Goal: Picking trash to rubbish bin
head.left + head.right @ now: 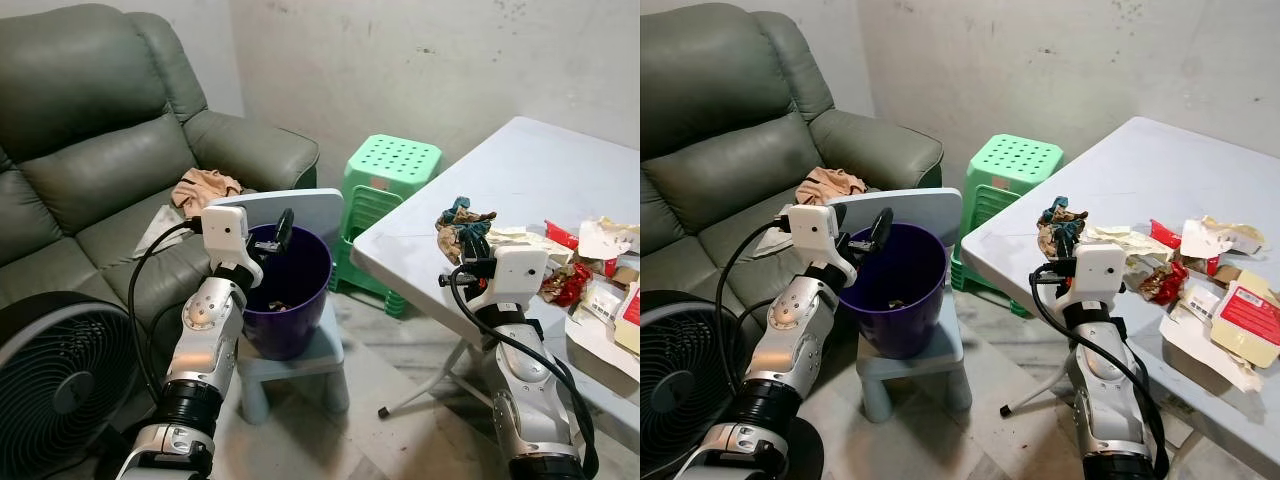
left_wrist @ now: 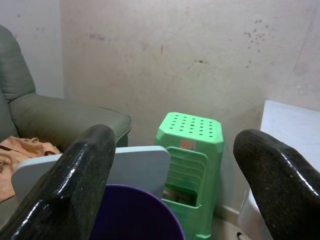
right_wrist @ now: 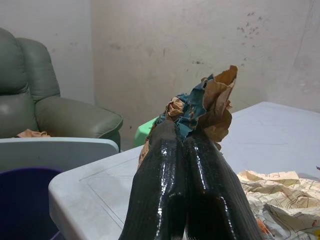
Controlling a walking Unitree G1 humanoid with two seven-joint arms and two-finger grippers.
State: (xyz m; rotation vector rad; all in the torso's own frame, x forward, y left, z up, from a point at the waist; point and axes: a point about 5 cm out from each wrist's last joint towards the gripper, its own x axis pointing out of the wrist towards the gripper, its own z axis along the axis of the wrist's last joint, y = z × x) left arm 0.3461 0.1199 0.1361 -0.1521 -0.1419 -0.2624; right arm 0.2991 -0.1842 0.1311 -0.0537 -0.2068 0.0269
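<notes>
1. A bin (image 1: 290, 290) stands on a small stool (image 1: 300, 365), before the sofa (image 1: 90, 170).
2. Stacked stools (image 1: 385, 200) stand between bin and table (image 1: 520, 180).
3. Trash (image 1: 590, 270) lies on the table, right.
4. A fan (image 1: 55, 390) sits at near left.

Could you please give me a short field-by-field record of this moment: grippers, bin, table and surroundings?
left gripper: open, empty, over the rim of the purple bin
right gripper: shut on crumpled wrapper near the corner of the white table
bin contents: some scraps at the bottom
bin support: small pale stool
trash on table: paper and packet pile to the robot's right
surroundings: green plastic stool, grey-green sofa, black fan
</notes>
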